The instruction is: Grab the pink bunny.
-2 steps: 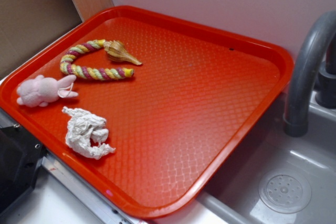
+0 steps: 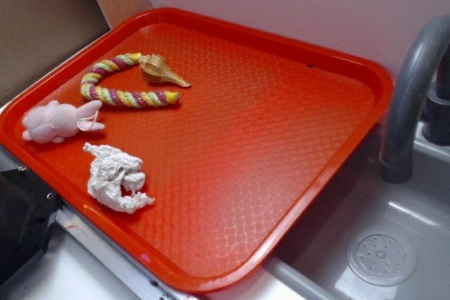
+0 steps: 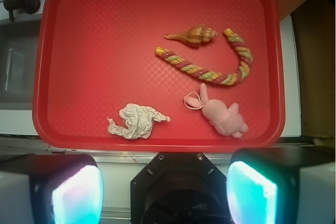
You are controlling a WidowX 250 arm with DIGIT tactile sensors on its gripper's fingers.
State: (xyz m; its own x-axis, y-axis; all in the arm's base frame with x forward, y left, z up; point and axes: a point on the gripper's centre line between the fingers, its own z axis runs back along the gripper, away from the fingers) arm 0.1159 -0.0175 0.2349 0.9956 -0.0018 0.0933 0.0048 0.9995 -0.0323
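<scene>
The gripper hangs high with jaws wide apart, holding nothing. The pink bunny lies near the red tray edge, beside the rope. Probably best to center over its body, then drop.

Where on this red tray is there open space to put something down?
The tray's half toward the faucet is mostly bare. It is crowded at the other end, where the rope, shell and pink bunny cluster.

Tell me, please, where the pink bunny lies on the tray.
In the exterior view the pink bunny lies by the red tray's left rim, between the braided rope and the white paper wad.
</scene>
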